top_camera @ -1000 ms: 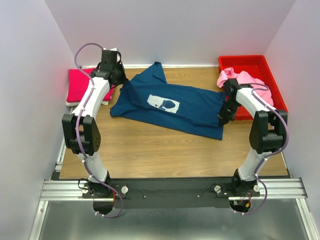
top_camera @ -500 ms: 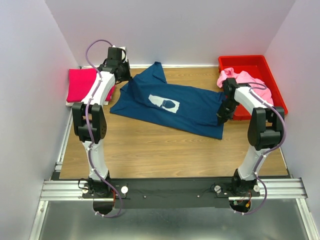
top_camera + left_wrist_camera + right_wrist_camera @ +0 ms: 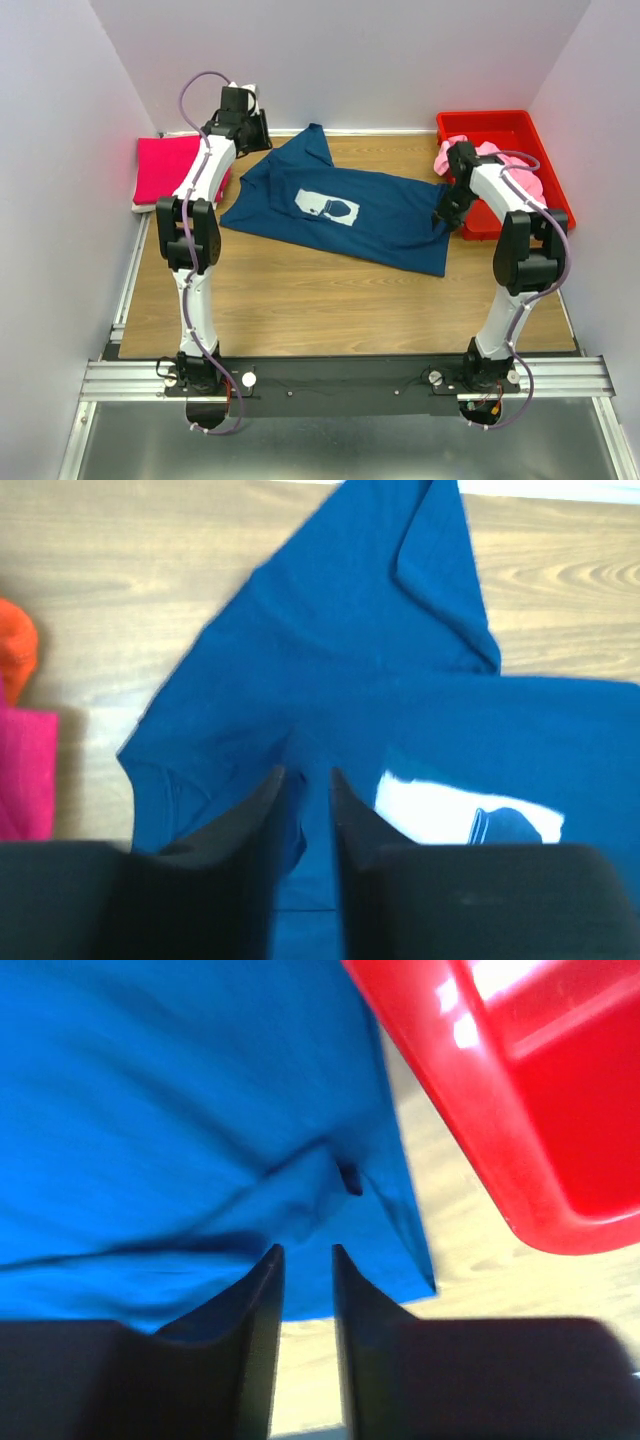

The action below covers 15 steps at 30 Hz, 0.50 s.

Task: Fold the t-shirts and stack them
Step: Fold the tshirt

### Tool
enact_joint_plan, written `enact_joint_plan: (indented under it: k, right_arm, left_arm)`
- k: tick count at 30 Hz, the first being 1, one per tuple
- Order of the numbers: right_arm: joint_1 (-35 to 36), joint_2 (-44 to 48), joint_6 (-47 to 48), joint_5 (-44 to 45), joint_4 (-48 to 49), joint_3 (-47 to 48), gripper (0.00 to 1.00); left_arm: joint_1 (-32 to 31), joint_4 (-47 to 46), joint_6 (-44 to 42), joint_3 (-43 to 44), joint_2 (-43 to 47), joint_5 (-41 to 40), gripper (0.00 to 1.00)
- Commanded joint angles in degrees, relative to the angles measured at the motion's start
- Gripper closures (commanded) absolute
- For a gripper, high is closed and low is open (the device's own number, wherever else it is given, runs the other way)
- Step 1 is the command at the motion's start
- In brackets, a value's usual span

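Note:
The navy t-shirt [image 3: 385, 220] with its white print [image 3: 328, 207] lies spread across the middle of the table, its left side folded in over the body. My left gripper [image 3: 252, 128] hovers at the shirt's back left corner. In the left wrist view its jaws [image 3: 307, 772] stand slightly apart above the navy cloth [image 3: 350, 660], holding nothing. My right gripper [image 3: 446, 214] is at the shirt's right edge, open [image 3: 307, 1250] over the navy cloth just inside the hem [image 3: 180, 1110]. A folded magenta t-shirt [image 3: 165, 168] lies at the far left. A light pink t-shirt [image 3: 452, 152] sits crumpled in the bin.
The red plastic bin [image 3: 500, 122] stands at the back right, its corner [image 3: 520, 1110] close to my right gripper. White walls close in the back and both sides. Bare wooden table [image 3: 300, 300] lies in front of the navy shirt.
Both grippers have gone from shut to open and let go of the navy shirt. The left arm swung back and to the right, leaving the shirt's left side folded inward. The right gripper moved slightly back.

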<state>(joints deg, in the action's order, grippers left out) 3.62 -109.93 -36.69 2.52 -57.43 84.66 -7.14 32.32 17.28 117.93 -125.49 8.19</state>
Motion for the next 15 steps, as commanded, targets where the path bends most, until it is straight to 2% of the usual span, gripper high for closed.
enact_joint_plan:
  k: [1, 2, 5, 6, 9, 12, 15]
  right_arm:
    - [-0.5, -0.1, -3.3, 2.6, 2.9, 6.0, 0.63]
    - [-0.5, 0.2, -3.8, 3.4, 2.9, 6.6, 0.51]
    - [-0.5, 2.1, -4.1, 4.6, 3.6, 7.1, 0.36]
    - [-0.5, 2.8, -3.7, 4.2, 4.1, 6.7, 0.33]
    - [-0.5, 5.2, -0.4, 1.9, 5.3, 4.0, 0.32]
    - [-0.3, 7.2, 3.7, -0.8, 5.8, -0.5, 0.32]
    - [0.2, 11.1, 5.8, -3.9, 7.6, -6.2, 0.32]
  left_arm:
    - [0.2, -2.2, 2.3, 3.8, -0.4, -0.4, 0.48]
    - [0.2, -2.2, 2.5, 3.7, 0.2, -0.4, 0.44]
    - [0.2, -2.3, 2.0, 0.9, 2.3, -0.6, 0.41]
    - [0.2, -2.3, 1.1, -2.1, 3.0, -0.7, 0.41]
    - [0.2, -3.0, -0.7, -8.0, 6.8, -0.6, 0.41]
    - [0.2, -4.3, -2.2, -19.8, 10.6, -1.2, 0.41]
    - [0.2, -6.6, -2.5, -26.2, 14.2, -1.4, 0.41]
